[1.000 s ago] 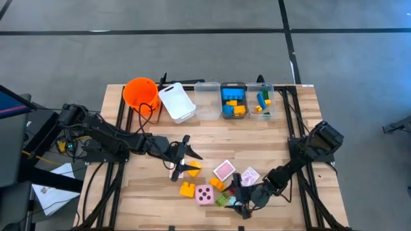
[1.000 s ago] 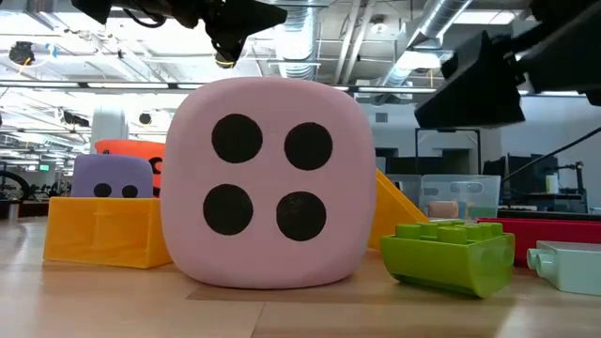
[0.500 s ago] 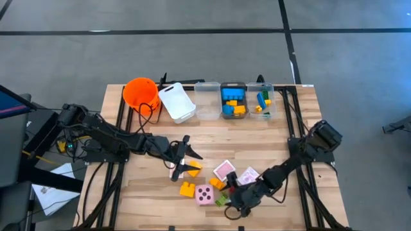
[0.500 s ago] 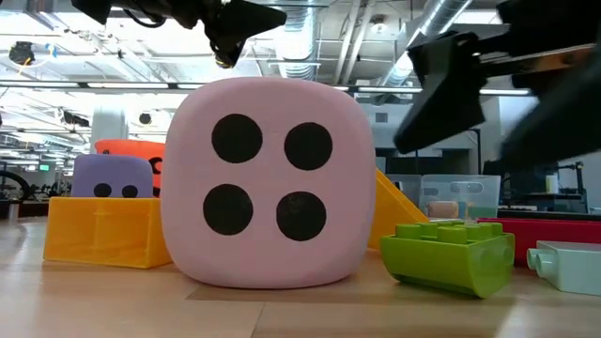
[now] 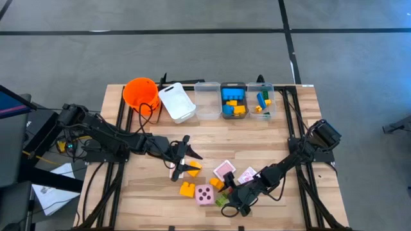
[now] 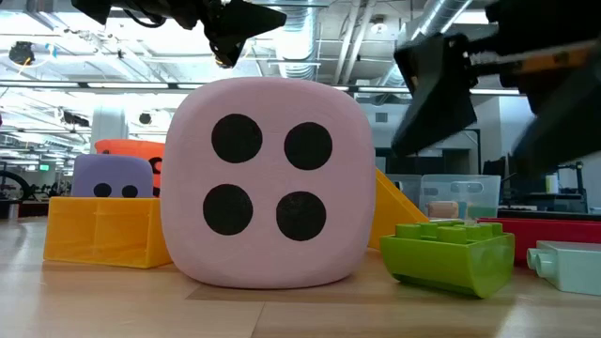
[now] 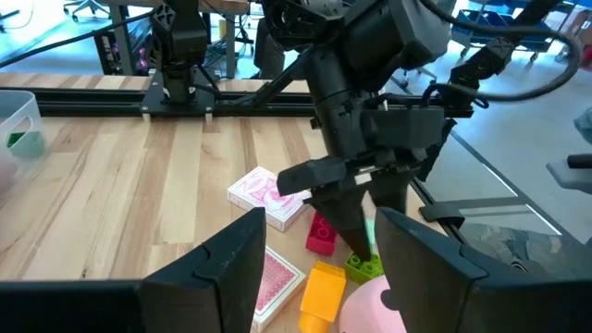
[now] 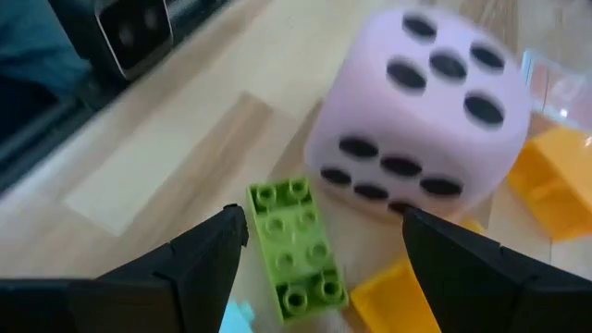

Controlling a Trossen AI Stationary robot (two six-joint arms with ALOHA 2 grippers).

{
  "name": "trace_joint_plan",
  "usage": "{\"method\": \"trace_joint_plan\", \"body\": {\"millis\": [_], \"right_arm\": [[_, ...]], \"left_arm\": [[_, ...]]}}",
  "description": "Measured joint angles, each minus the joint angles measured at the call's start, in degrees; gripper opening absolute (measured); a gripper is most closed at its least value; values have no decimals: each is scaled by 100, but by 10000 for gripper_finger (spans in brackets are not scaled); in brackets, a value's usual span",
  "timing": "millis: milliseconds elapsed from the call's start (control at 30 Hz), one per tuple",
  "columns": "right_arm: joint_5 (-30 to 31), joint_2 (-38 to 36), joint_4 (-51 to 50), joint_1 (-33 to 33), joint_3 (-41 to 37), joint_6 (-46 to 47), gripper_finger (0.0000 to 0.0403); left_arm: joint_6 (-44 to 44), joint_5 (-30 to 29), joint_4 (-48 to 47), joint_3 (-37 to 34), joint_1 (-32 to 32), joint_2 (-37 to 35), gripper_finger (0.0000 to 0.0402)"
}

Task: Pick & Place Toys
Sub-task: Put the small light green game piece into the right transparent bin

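A green brick lies flat on the table beside the pink dotted die, near the table's front edge. My right gripper hovers open over the brick, slanting down, one finger on each side of it and apart from it; the high view shows it by the die. My left gripper hangs open above the table's middle left, nothing between its fingers. Yellow bricks and pink-backed cards lie around the die. A purple die shows behind a yellow brick.
An orange bucket, a white bin and two clear bins with a dark one between them, the dark one and the right clear one with bricks inside, stand along the far edge. A red brick and a pale blue brick lie close to the green one. Bare wood lies at the near left.
My right gripper has moved toward the table's left, over the green brick and closer to the pink die, and it has rolled at the wrist while staying open. The toys have kept their places.
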Motion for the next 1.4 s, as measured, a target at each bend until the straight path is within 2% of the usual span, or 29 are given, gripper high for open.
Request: {"method": "trace_joint_plan", "body": {"millis": [300, 467, 933, 1033, 1133, 1233, 1333, 1400], "right_arm": [[29, 0, -189, -67, 0, 15, 291], [-270, 0, 13, -67, 1, 178, 291], [-267, 16, 94, -62, 57, 170, 291], [-396, 365, -24, -22, 479, 35, 291], [-477, 946, -359, 59, 1242, -335, 291], [-591, 1593, -1144, 121, 1996, -456, 291], [-802, 2060, -1668, 122, 2773, -450, 291], [-1128, 2239, -1655, 64, 2973, -380, 291]], "left_arm": [[0, 1, 1, 0, 0, -1, 198], [0, 1, 2, 0, 0, -2, 198], [0, 1, 0, 0, 0, -2, 198], [-2, 1, 0, 0, 0, -2, 198], [-6, 3, -65, 1, 0, -4, 198], [-29, 3, -221, 4, -6, -4, 198], [-218, 10, -293, 4, -7, -4, 198], [-322, 17, -347, 4, -5, -7, 198]]}}
